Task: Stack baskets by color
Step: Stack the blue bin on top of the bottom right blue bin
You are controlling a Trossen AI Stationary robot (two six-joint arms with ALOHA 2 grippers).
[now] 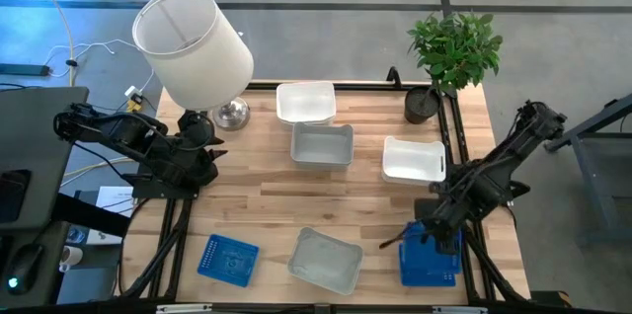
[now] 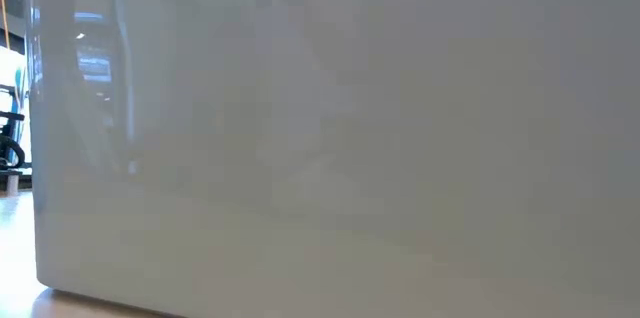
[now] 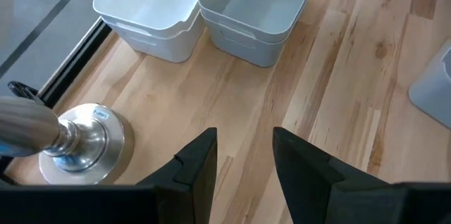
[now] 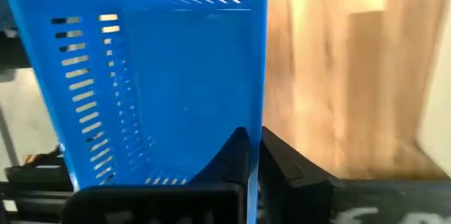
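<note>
The baskets are small shallow plastic trays with rounded corners. A white basket sits at the far middle of the table, with a grey basket touching its near side. A second white basket lies to their right. Along the near edge lie a blue basket with a patterned base, a clear grey basket set at an angle, and another blue basket with slotted walls at the right. The right gripper is pinched shut on that blue basket's wall. The left gripper hovers over bare wood at the left, its fingers parted and empty. The wooden table is pale planks; a white lampshade and a potted plant stand at the back
</note>
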